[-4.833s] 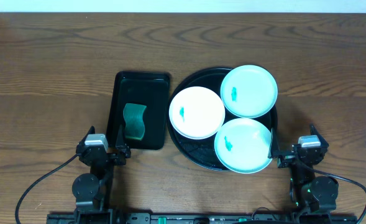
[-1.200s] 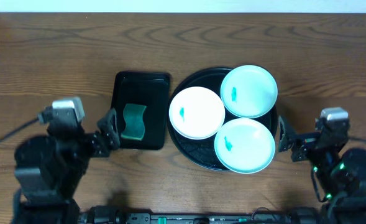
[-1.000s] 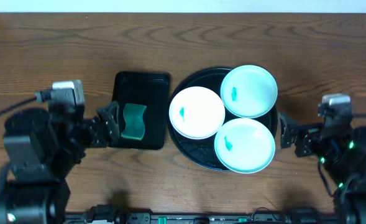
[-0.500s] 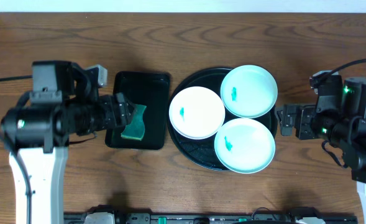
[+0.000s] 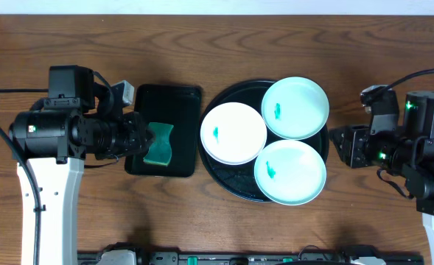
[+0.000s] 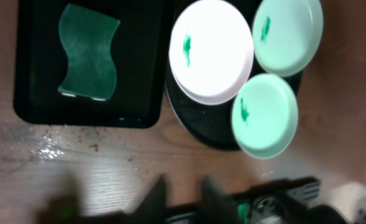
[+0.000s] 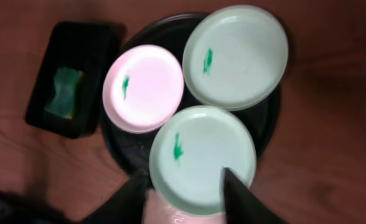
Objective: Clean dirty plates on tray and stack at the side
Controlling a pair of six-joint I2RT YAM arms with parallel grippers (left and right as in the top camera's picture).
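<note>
Three plates lie on the round black tray [image 5: 222, 179]: a white plate [image 5: 233, 133] at its left, a pale mint plate [image 5: 295, 108] at the back and another mint plate [image 5: 289, 172] at the front. Each bears a small teal smear. My left gripper [image 5: 139, 136] hovers at the left edge of the rectangular tray, high above the table; in the left wrist view its fingers [image 6: 184, 178] are drawn close together with nothing between them. My right gripper [image 5: 342, 143] hangs right of the round tray, jaws apart and empty [image 7: 184, 172], above the bare wood.
A smaller rectangular black tray [image 5: 169, 94] left of the round tray holds a green wavy sponge [image 5: 158, 143]. Water drops glisten on the wood [image 6: 49, 149] in front of it. Both arm bases and cables stand along the table's front edge.
Both arms have risen from the front edge and reached over the table. Both grippers have narrowed, the left nearly closed. Plates and sponge have not moved.
</note>
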